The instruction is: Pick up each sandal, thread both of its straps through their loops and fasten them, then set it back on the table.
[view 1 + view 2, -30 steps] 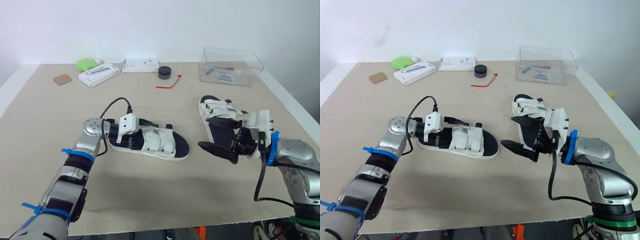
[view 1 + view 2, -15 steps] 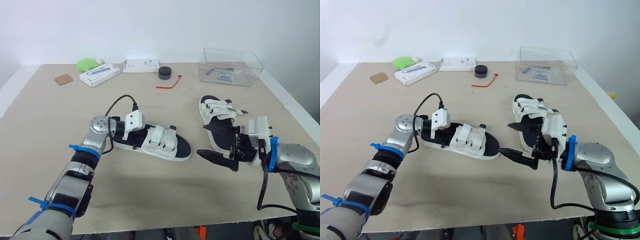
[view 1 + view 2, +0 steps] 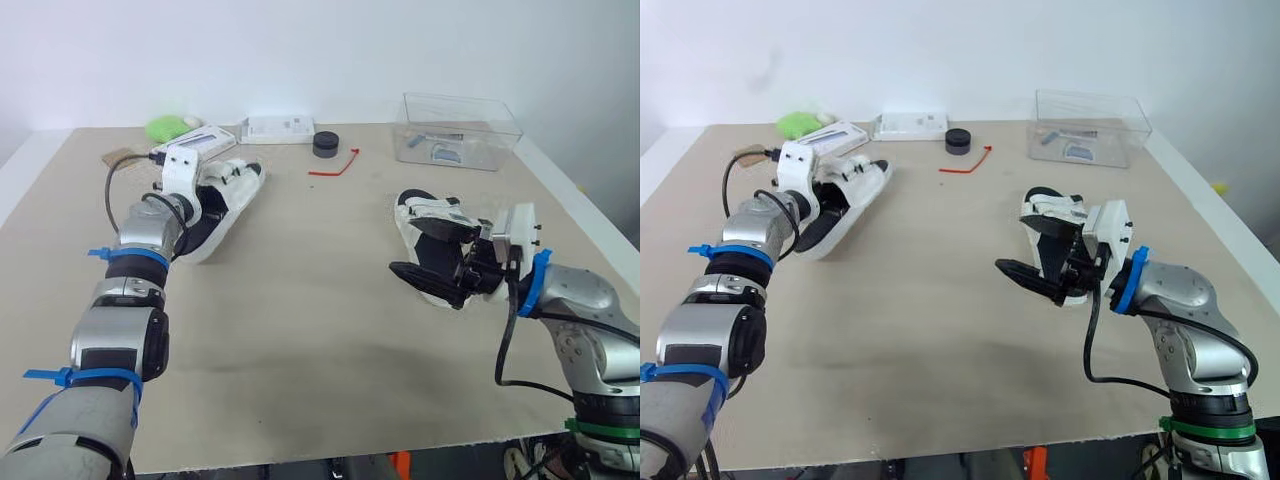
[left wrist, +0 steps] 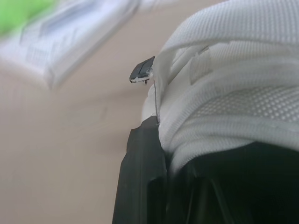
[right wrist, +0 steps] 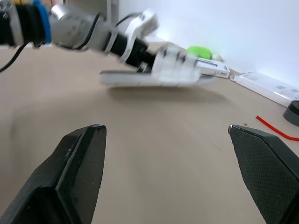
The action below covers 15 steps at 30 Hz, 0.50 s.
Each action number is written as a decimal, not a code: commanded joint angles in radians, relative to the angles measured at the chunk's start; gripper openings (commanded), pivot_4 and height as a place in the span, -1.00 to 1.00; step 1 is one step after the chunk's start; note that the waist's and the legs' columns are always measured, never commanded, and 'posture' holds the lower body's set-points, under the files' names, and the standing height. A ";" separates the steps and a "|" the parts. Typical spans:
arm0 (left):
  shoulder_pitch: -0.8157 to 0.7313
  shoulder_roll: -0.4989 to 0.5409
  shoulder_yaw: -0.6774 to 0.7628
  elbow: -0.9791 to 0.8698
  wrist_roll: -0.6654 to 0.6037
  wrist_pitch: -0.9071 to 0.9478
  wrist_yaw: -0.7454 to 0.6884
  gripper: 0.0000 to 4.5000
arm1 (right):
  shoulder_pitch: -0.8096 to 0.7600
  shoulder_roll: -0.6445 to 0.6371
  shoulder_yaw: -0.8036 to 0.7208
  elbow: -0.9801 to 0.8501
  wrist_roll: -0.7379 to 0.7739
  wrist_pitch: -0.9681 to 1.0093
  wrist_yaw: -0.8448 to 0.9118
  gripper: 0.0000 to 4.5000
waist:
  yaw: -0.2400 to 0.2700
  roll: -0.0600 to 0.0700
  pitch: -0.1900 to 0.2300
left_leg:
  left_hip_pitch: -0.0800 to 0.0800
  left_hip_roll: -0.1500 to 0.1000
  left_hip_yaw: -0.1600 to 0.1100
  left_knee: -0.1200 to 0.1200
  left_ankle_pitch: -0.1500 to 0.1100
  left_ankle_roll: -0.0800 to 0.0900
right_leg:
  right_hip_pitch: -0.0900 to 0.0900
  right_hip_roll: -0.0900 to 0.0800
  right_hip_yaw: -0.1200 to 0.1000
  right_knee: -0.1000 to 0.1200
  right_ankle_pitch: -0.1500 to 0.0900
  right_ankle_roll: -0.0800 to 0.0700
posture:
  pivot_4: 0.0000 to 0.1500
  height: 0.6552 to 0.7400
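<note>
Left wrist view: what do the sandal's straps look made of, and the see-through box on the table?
Straps of the sandal: white woven mesh fabric, matte; a fine grid weave shows. Box: clear rigid plastic, probably, with a glossy finish; its contents show through the walls.

Bright even light, soft faint shadows

Left claw [image 3: 828, 204] seemingly grips a tilted sandal [image 3: 856, 188]; right claw [image 3: 1024, 247] gapes beside the other sandal [image 3: 1053, 212].
</note>
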 commanded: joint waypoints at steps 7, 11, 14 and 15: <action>0.127 -0.011 -0.016 -0.337 0.039 0.236 0.141 -0.98 | -0.042 -0.013 0.007 0.027 0.002 -0.006 0.018 1.00 | 0.002 0.000 0.000 | 0.000 -0.001 0.003 0.000 -0.001 0.000 | 0.000 -0.002 0.003 -0.001 0.000 0.001 | 1.00 1.00; 0.229 -0.015 -0.024 -0.583 0.045 0.383 0.167 -0.98 | -0.034 -0.010 0.016 0.030 -0.005 -0.011 0.021 1.00 | -0.007 0.000 0.000 | 0.001 0.000 0.002 0.000 -0.001 0.000 | 0.000 0.000 0.003 0.000 0.000 0.001 | 1.00 1.00; 0.287 -0.019 -0.027 -0.712 0.048 0.468 0.181 -0.98 | -0.031 -0.007 0.016 0.028 -0.007 -0.010 0.021 1.00 | -0.008 0.000 0.000 | 0.002 0.000 0.002 0.000 -0.001 0.000 | 0.000 0.000 0.004 0.001 0.000 0.001 | 1.00 1.00; 0.303 -0.021 -0.022 -0.747 0.048 0.496 0.189 -0.98 | -0.030 -0.006 0.016 0.028 -0.009 -0.010 0.022 1.00 | -0.007 0.000 0.000 | 0.002 0.000 0.002 0.000 -0.001 0.000 | 0.000 -0.001 0.004 0.001 0.000 0.001 | 1.00 1.00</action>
